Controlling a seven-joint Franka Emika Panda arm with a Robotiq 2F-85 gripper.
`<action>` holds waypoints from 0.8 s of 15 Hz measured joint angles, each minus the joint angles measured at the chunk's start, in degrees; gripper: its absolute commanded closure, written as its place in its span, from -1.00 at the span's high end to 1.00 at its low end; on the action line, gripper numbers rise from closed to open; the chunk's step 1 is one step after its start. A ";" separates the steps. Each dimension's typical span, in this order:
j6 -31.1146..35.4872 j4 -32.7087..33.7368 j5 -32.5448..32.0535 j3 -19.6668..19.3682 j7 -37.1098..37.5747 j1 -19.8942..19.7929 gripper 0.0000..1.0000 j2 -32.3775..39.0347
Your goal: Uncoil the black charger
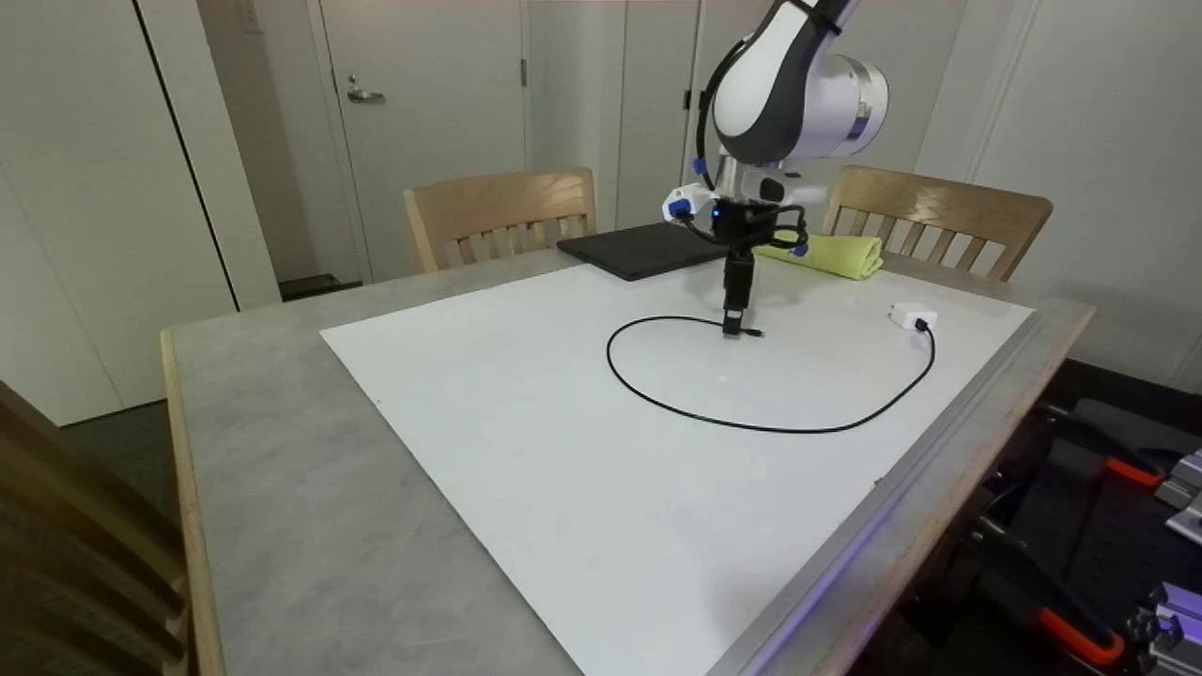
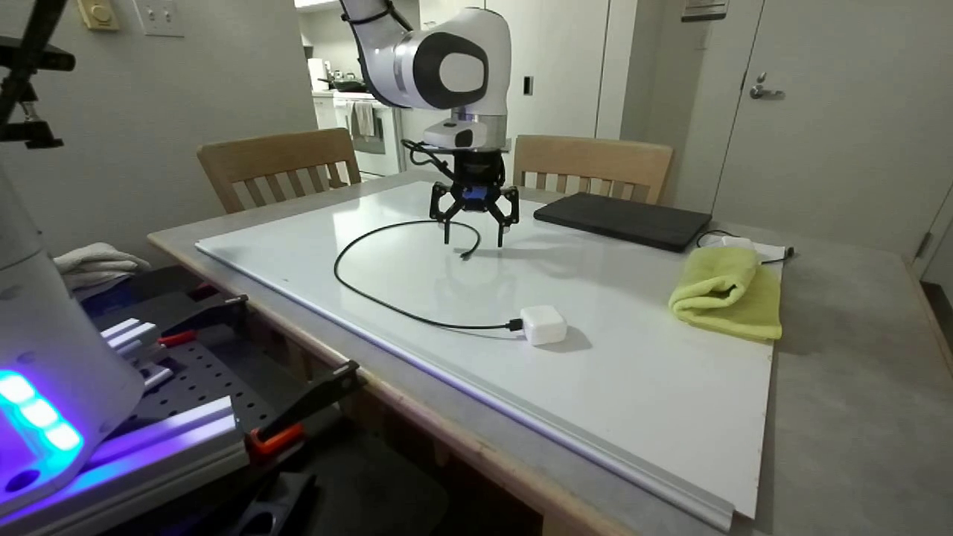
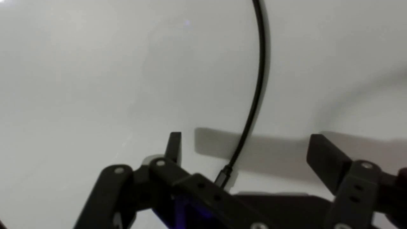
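The black charger's cable (image 1: 789,431) lies on a whiteboard in one wide loop without crossing itself, in both exterior views. One end plugs into a small white adapter block (image 2: 543,325); the loose end has a small dark plug (image 2: 467,254). My gripper (image 2: 473,244) points straight down just above that loose end, its jaws wide apart. In the wrist view the cable (image 3: 262,57) runs down through the gap of the gripper (image 3: 247,136), touching neither finger. The plug's tip is hidden there behind the gripper's linkage.
A flat black pad (image 2: 624,220) and a folded yellow-green towel (image 2: 733,294) lie along one side of the whiteboard (image 1: 563,488). Beside the towel shows another white block (image 2: 737,242) with a dark cord. Wooden chairs (image 1: 507,211) stand around the table.
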 measured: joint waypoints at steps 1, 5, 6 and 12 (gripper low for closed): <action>0.72 -0.03 0.15 0.00 0.48 0.01 1.00 0.36; 2.70 -0.10 0.17 -0.14 3.42 0.21 0.61 1.34; 3.03 -0.12 0.17 -0.20 4.11 0.28 0.39 1.37; 4.74 -0.16 0.17 -1.17 7.77 0.53 -0.32 0.91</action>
